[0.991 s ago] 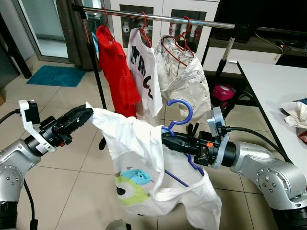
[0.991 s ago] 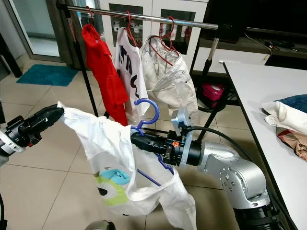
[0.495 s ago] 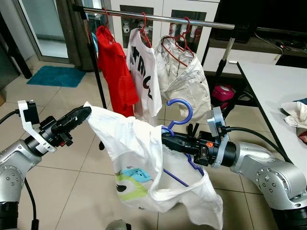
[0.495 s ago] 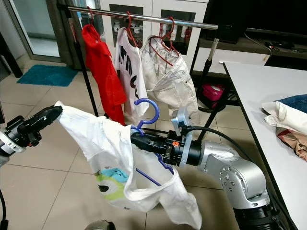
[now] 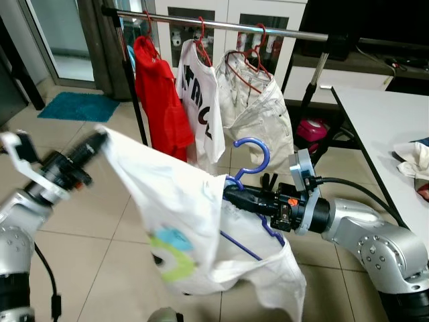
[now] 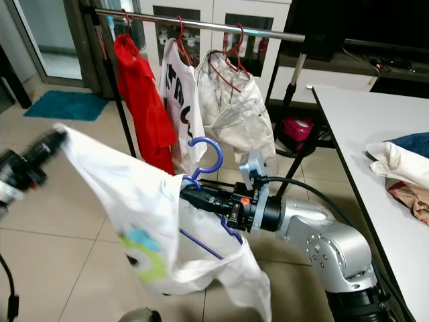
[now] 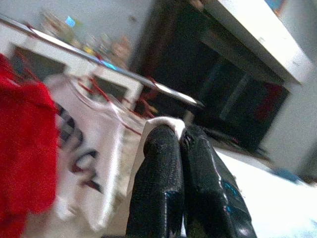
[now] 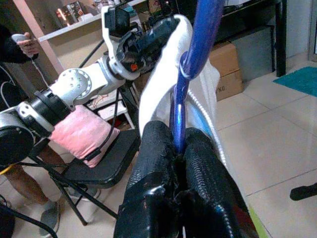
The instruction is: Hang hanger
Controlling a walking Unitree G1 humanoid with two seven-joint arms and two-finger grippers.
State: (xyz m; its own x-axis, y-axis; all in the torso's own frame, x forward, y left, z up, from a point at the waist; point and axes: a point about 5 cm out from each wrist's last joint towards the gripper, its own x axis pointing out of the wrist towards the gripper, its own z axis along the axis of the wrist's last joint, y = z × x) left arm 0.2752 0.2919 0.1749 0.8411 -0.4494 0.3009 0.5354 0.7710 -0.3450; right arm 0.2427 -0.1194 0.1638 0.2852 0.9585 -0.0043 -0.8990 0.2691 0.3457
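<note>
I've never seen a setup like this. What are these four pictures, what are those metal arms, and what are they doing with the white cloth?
The two wide pictures come from a camera pair on a humanoid robot's head, looking down at its own silver arms. The two close-ups come from cameras on its wrists, looking along each gripper's black fingers.

The right gripper is shut on a blue hanger. The left gripper, blurred, pinches a corner of a white T-shirt and holds it stretched out to the side. The shirt is draped over the hanger.

Behind stands a clothes rail with a red garment, a printed white shirt and beige trousers hanging. At the right a white table carries more clothes.
</note>
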